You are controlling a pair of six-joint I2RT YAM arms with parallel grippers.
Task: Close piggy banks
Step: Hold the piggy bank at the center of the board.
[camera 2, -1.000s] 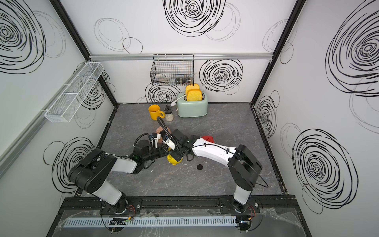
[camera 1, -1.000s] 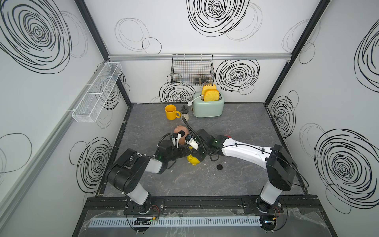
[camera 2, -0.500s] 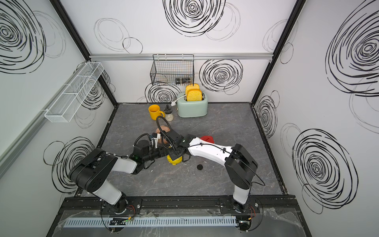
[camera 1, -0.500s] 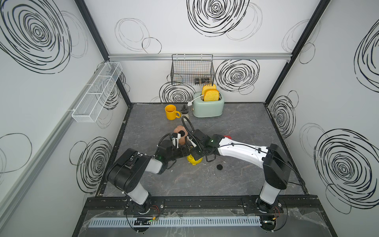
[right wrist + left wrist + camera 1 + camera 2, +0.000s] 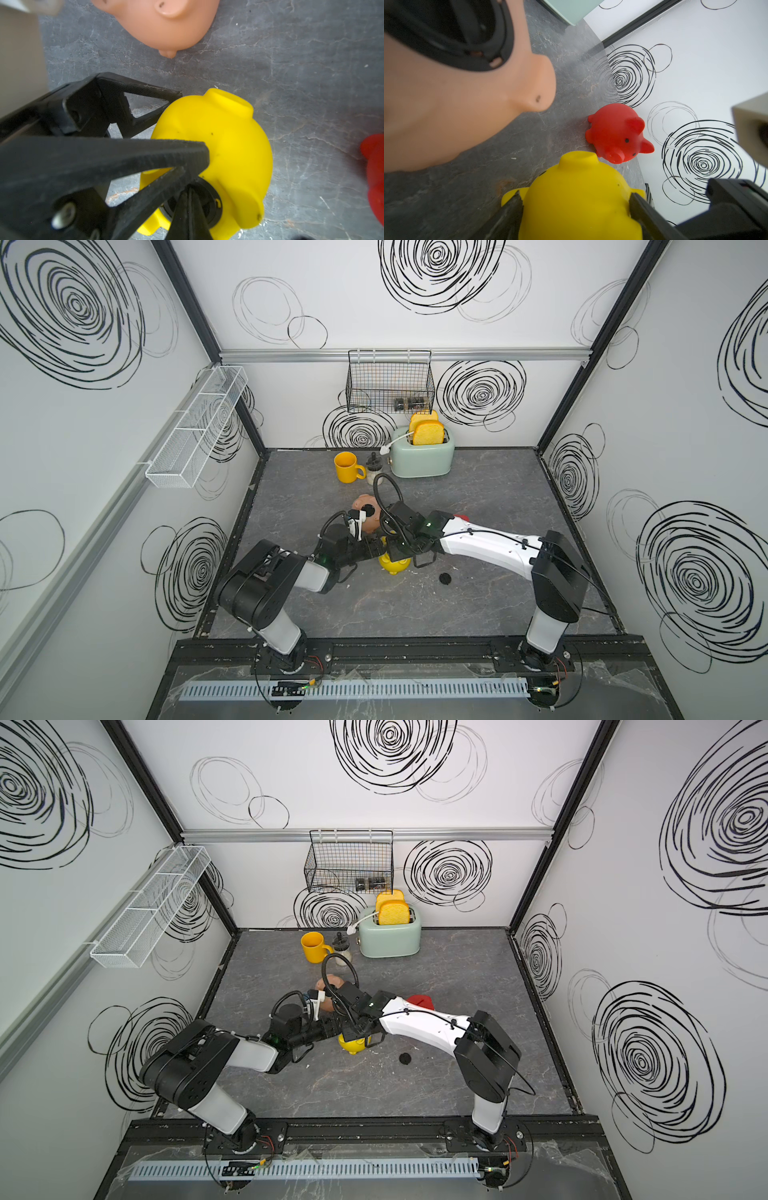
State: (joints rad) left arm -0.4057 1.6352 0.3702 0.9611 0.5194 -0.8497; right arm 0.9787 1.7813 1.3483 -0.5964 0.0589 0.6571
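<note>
**R gripper has settled on the yellow pig's plug: push step**

Right gripper [image 5: 188, 193]: fingers together, tips down on the black plug [image 5: 209, 199] in the belly hole of the yellow pig [image 5: 232, 145]. Over the last sec the right arm [image 5: 486, 543] swung its wrist a little toward the left arm, then stopped. It sits where it was half a sec ago, so the approach is prob. over and it's seating the plug. The plug is in the hole, but can't tell if it's flush, since the fingers hide part of the rim.

Left gripper [image 5: 575, 199]: no change, clamped on the yellow pig from both sides to steady it, mid-table [image 5: 478, 614] between the two arms.

Further out:
- Pink pig [image 5: 446, 104]: just beside the yellow one, belly showing, w/ a second plug [image 5: 446, 35] already in it. Prob. done.
- Red pig [image 5: 614, 133]: a bit beyond, partly behind the right arm in both top views. Belly is hidden, so can't tell if it's closed.
- Spare plug [image 5: 444, 578]: loose on the table near the yellow pig, not moved. Likely meant for the red pig.

Approx. one pig done, one in hand, one maybe left.
</note>
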